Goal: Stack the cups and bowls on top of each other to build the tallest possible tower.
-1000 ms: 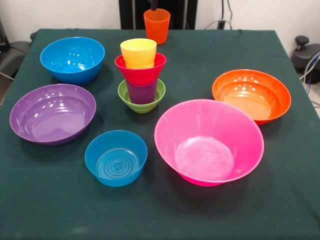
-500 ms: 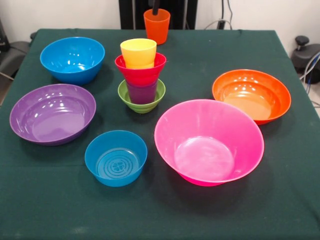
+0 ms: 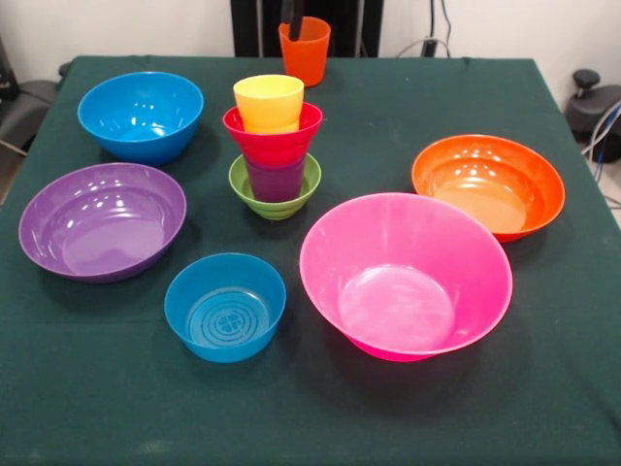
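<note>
The tower (image 3: 275, 146) stands at the table's middle back: green bowl (image 3: 276, 199), purple cup (image 3: 276, 180), red bowl (image 3: 273, 136) and yellow cup (image 3: 269, 101) nested upward. The orange cup (image 3: 305, 53) is upright behind it, near the far edge. Only a dark tip of my gripper (image 3: 294, 17) shows at the top edge, reaching into the orange cup's mouth at its left rim. I cannot tell whether the cup is held or rests on the cloth.
Loose bowls lie on the green cloth (image 3: 388, 107): a mid-sized blue one (image 3: 141, 115) back left, purple (image 3: 102, 219) left, small blue (image 3: 225, 306) front, large pink (image 3: 406, 275) front right, orange (image 3: 488, 184) right. The black pedestal (image 3: 340, 19) stands behind.
The dark gripper tip has shifted slightly left inside the orange cup's mouth. The cup and all bowls stay about where they were.
</note>
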Motion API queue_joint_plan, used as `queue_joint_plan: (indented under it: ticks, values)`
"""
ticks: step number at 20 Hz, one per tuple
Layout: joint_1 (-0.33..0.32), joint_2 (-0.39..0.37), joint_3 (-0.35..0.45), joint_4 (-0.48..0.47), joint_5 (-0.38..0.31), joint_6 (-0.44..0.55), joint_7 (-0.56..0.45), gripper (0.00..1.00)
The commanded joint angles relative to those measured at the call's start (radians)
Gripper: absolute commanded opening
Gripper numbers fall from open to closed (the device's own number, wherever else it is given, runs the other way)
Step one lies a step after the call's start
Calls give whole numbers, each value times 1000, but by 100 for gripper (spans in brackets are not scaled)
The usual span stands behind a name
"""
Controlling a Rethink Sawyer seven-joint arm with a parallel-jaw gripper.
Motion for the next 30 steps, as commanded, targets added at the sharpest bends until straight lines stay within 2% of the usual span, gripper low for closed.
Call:
queue_joint_plan:
  ticks: [1, 8, 13, 22, 25, 30]
  values:
    - [12, 74, 73, -105, 7, 117, -28, 100]
    - [41, 106, 64, -149, 31, 132, -8, 100]
    - [72, 105, 61, -136, 45, 120, 20, 100]
    - [109, 24, 49, -58, 60, 145, 48, 100]
    - [94, -1, 61, -23, 66, 145, 59, 100]
    - [90, -22, 20, 13, 97, 144, 94, 100]
